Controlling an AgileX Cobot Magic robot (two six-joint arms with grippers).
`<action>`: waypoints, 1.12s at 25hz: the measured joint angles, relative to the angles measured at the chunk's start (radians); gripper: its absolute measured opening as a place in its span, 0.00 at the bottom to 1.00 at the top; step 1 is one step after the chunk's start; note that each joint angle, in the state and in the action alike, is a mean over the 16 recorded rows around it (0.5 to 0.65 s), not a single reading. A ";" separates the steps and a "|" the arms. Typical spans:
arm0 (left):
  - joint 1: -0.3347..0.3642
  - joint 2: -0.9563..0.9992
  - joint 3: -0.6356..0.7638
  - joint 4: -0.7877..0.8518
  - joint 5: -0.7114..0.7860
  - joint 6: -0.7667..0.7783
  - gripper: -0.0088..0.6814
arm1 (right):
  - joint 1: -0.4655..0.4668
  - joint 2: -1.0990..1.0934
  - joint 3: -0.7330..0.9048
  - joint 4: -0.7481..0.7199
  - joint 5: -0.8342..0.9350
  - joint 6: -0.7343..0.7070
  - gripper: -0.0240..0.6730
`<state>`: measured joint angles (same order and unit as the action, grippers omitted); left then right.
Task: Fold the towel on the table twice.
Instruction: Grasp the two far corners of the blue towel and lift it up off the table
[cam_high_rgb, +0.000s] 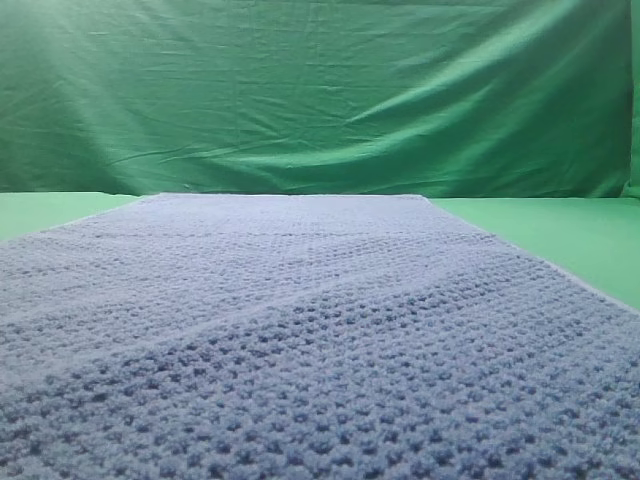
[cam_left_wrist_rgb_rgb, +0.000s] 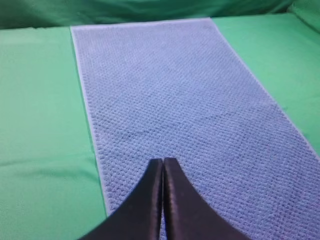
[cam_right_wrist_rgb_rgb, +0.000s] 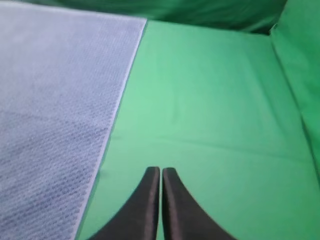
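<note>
1. One towel (cam_high_rgb: 300, 340), blue-grey with a bumpy waffle weave, lies spread flat and unfolded on the table (cam_high_rgb: 580, 235), its long side running from near to far.
2. In the exterior high view the towel fills the near part of the picture and narrows toward its far edge, which lies just in front of the wrinkled green backdrop curtain (cam_high_rgb: 320, 90).
3. Bare green table shows past the towel's far left corner and along its right side.
4. In the left wrist view the whole width of the towel (cam_left_wrist_rgb_rgb: 190, 100) is seen, with a pale hem along its left edge and green table (cam_left_wrist_rgb_rgb: 40, 100) on both sides.
5. The left gripper (cam_left_wrist_rgb_rgb: 163, 161) hangs over the near left part of the towel, just inside its left edge; its two dark fingers (cam_left_wrist_rgb_rgb: 147, 200) are pressed together and hold nothing.
6. Whether the left fingertips touch the cloth cannot be told.
7. In the right wrist view the towel (cam_right_wrist_rgb_rgb: 55, 100) takes the left part of the picture, its right edge running from near to far.
8. The right gripper (cam_right_wrist_rgb_rgb: 161, 170) hangs over bare table (cam_right_wrist_rgb_rgb: 210, 110) just to the right of that edge, apart from the cloth.
9. Its fingers (cam_right_wrist_rgb_rgb: 177, 210) are likewise pressed together with nothing between them.
10. At the far right of that view the green cloth rises in a fold (cam_right_wrist_rgb_rgb: 300, 75).
</note>
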<state>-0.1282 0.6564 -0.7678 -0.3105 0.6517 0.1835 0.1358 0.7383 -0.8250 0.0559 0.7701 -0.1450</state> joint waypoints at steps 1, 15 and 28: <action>-0.007 0.044 -0.013 0.007 0.013 -0.003 0.01 | 0.016 0.043 -0.019 -0.005 0.019 0.000 0.03; -0.027 0.640 -0.210 0.089 0.082 -0.042 0.01 | 0.220 0.646 -0.273 -0.031 0.080 0.068 0.03; -0.028 1.030 -0.422 0.171 0.121 -0.043 0.03 | 0.249 1.062 -0.479 -0.026 0.053 0.121 0.14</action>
<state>-0.1561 1.6869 -1.1899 -0.1395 0.7729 0.1401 0.3844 1.8002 -1.3041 0.0301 0.8227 -0.0238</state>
